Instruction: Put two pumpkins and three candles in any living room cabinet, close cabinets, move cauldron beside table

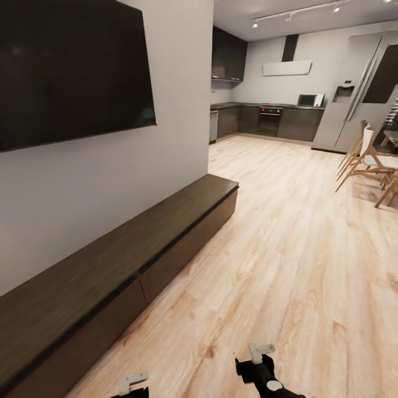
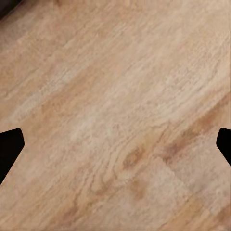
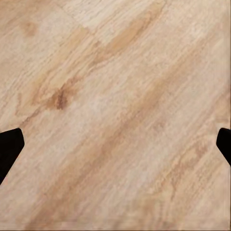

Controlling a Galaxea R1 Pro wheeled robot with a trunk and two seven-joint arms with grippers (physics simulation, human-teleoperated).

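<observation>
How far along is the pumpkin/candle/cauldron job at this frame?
Done, as far as shown: the cabinet along the wall has its fronts flush and shut. In hand: nothing; the left gripper and right gripper are open over the bare wood floor. Left: apparently finding and stowing everything, then placing the cauldron.

The cabinet [image 1: 127, 243] is dark brown with fine wood grain. The floor [image 1: 287, 232] is pale honey wood with darker knots, the wall [image 1: 110, 177] plain light grey, the television [image 1: 66, 72] black.
</observation>
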